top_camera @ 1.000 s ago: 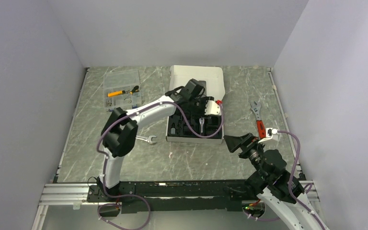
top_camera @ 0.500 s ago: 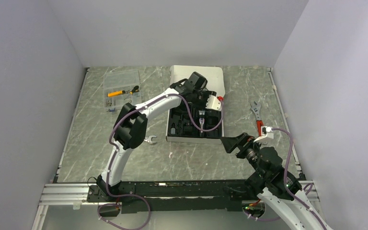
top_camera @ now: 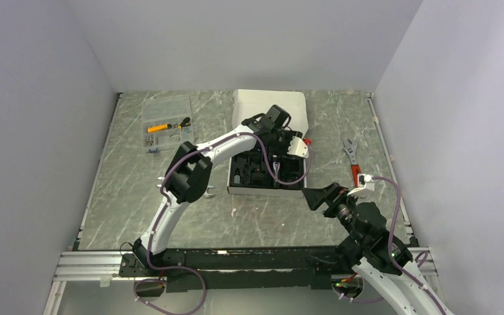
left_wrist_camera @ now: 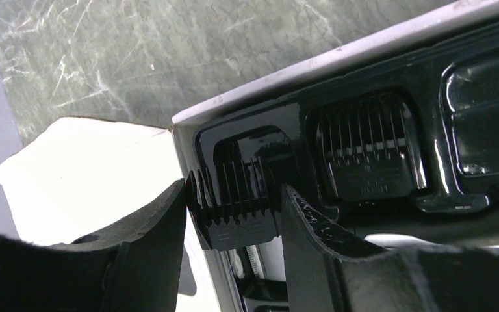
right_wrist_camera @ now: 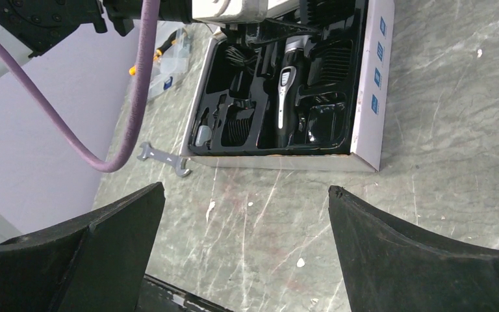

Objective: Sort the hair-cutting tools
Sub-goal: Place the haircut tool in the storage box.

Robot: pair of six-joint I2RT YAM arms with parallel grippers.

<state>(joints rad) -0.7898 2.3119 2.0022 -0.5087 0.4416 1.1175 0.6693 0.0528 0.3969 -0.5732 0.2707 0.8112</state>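
the surface (right_wrist_camera: pixel 429 195) looks like grey-green stone, veined and finely scratched. the tray (left_wrist_camera: pixel 377 75) is glossy black moulded plastic in a matt white card box (right_wrist_camera: pixel 364 140). the comb (left_wrist_camera: pixel 234 208) is ridged black plastic with a slight sheen. the clipper (right_wrist_camera: pixel 284 97) shows shiny silver on black. the wrench (right_wrist_camera: pixel 162 158) is bare grey metal.

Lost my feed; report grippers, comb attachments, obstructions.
Left gripper shut on small black plastic comb attachment over glossy black tray. Right gripper open, empty, above grey marbled table. No obstruction seen.
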